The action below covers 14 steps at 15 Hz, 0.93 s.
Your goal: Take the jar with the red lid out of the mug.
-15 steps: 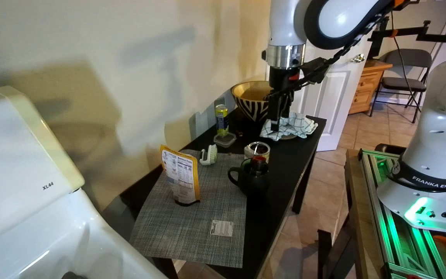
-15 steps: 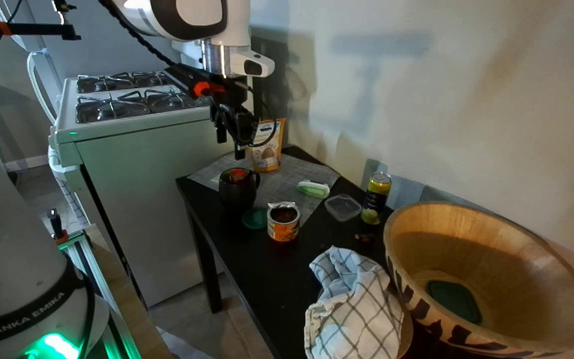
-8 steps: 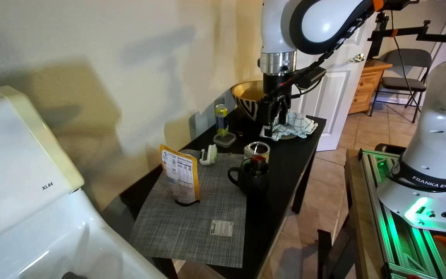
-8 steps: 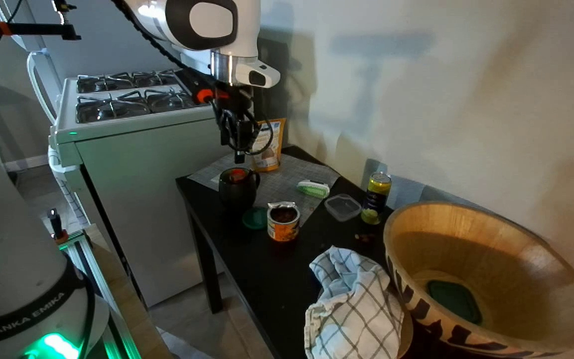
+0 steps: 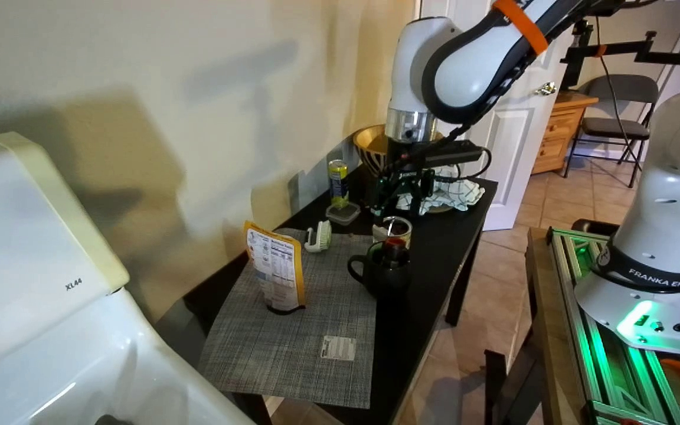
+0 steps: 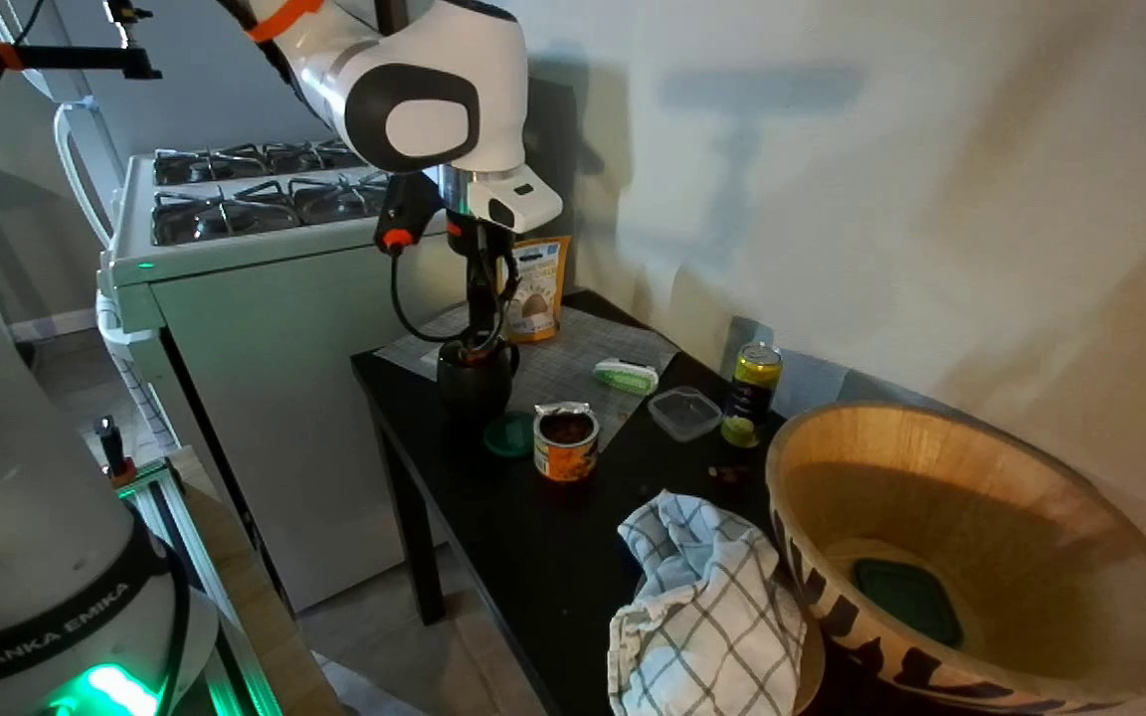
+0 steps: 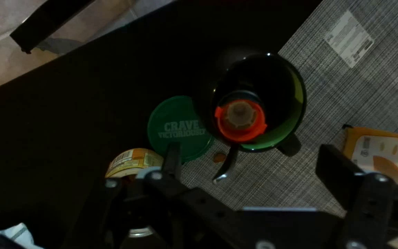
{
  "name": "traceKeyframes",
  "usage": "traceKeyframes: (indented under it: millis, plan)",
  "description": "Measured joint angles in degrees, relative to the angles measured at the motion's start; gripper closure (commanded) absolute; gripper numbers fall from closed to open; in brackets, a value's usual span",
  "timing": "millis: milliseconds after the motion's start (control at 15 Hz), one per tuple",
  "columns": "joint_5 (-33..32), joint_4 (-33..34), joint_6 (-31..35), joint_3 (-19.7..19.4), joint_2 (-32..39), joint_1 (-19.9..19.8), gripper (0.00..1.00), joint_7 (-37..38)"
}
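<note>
We see the jar with the red lid (image 7: 241, 119) inside the black mug (image 5: 382, 278), off-centre within its rim. The mug stands near the long edge of the tabletop (image 5: 434, 254) that faces the robot's base (image 5: 611, 289). Above the mug, apart from it, hangs our tool (image 7: 249, 152), spread wide; in the wrist view the jar shows just beyond the gap. Between the mug and an open can (image 6: 566, 452) lies a green lid (image 6: 509, 435). Nearer the opposite long edge, we have a pouch (image 5: 275, 271) standing upright on the placemat (image 5: 293, 360).
</note>
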Motion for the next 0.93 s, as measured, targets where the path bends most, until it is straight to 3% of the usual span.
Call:
traceKeyframes:
  millis: [333, 400, 533, 867, 933]
  plan:
    - [0.0, 2.1, 3.3, 1.0, 8.8, 0.9, 0.02, 5.7]
    - [0.0, 2.7, 3.3, 1.0, 10.0, 1.3, 0.19, 6.2]
    - [0.0, 3.9, 3.3, 1.0, 11.8, 1.9, 0.30, 6.9]
    - [0.0, 5.1, 3.3, 0.9, 13.0, 2.6, 0.70, 8.5]
    - [0.0, 5.1, 3.3, 0.9, 12.9, 2.7, 0.71, 8.6]
